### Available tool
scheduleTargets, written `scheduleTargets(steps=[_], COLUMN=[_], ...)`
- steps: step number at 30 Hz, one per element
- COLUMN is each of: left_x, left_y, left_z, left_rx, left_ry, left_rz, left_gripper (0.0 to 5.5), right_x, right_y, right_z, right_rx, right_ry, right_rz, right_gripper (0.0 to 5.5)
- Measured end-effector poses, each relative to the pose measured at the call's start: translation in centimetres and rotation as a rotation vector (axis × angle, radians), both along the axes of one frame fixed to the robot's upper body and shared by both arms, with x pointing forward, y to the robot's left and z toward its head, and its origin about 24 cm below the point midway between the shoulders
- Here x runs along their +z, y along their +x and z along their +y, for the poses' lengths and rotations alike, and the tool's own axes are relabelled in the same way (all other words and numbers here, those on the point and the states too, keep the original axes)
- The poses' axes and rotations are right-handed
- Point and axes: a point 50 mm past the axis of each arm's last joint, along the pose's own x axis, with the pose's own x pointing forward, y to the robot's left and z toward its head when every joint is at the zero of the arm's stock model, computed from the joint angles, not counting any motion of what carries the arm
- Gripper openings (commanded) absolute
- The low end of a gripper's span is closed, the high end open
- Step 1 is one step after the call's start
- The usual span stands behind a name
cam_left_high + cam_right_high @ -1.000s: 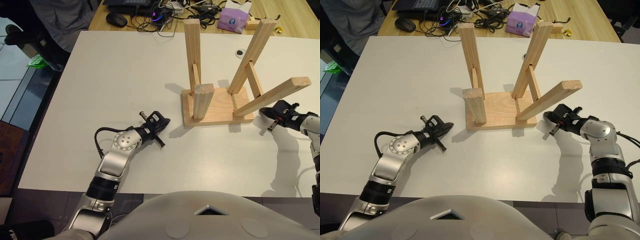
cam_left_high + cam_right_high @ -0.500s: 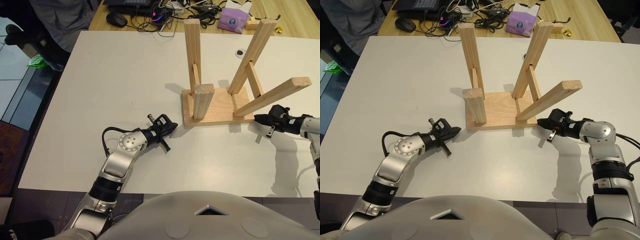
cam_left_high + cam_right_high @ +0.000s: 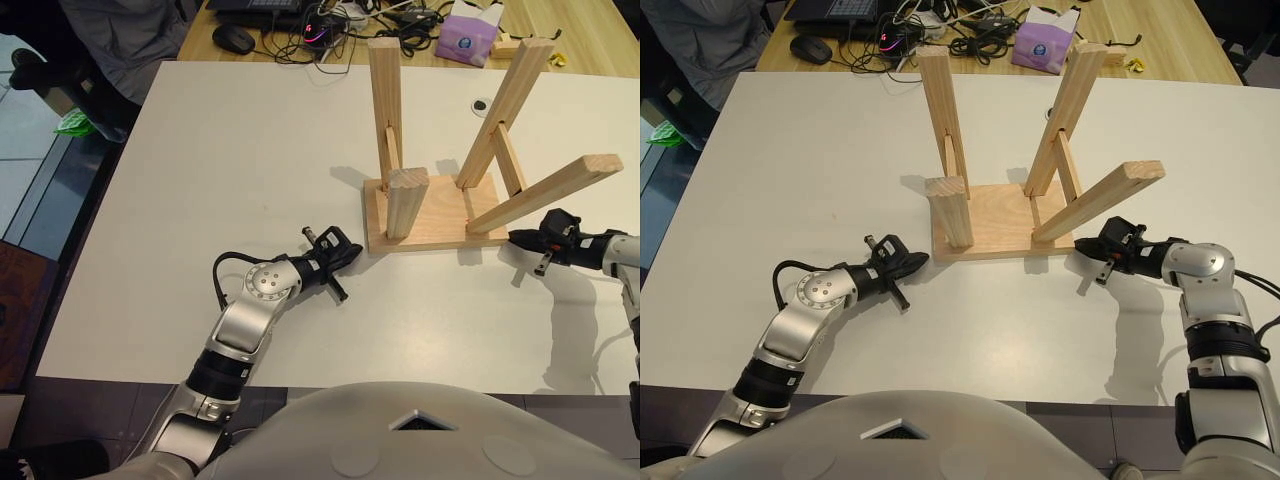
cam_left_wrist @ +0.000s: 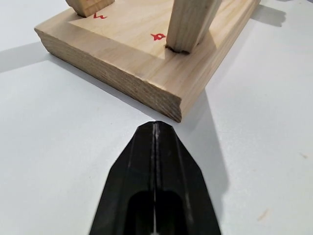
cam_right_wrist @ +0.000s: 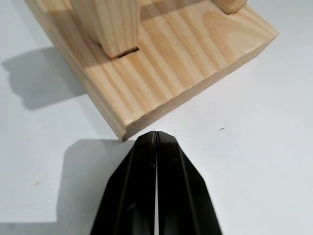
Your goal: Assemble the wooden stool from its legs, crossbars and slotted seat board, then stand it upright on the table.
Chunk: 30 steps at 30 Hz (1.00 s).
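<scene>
Left claw is clenched shut, empty, and held low over the counter, tip just beside the near-left corner of the seat board. Right claw is likewise clenched and empty, tip just beside the near-right corner; contact cannot be told.

The stool is seen upside down right of centre on the counter, board flat, four legs pointing up and splayed, crossbars fitted between the leg pairs. Assembly is judged done, and the step in hand is the turn-over to upright. For the next move the claws would have to be opened and set on the board's edges or on legs, then the whole thing lifted and flipped.

The near-right leg leans out over the right claw and could be knocked. Joints may be loose.

A small black disc lies far right on the counter. Beyond the far edge a mouse, cables and a purple tissue box are noted, well apart.
</scene>
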Motion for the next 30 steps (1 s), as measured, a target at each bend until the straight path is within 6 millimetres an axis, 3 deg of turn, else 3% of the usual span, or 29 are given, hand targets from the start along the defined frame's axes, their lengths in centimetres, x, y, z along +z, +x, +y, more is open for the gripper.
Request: scheduleTargets(steps=[18, 30], left_x=[0.1, 0.3], left_y=[0.5, 0.7], left_z=[-0.7, 0.0], left_rx=[-0.010, 0.017], left_ry=[0.002, -0.002], left_rz=[0.006, 0.006], left_gripper=[0.00, 0.00], right_x=[0.0, 0.1], right_y=[0.0, -0.3], right_z=[0.8, 1.3], right_rx=[-0.001, 0.000], right_ry=[0.028, 0.082], right_rz=[0.002, 0.032], right_gripper=[0.05, 0.05])
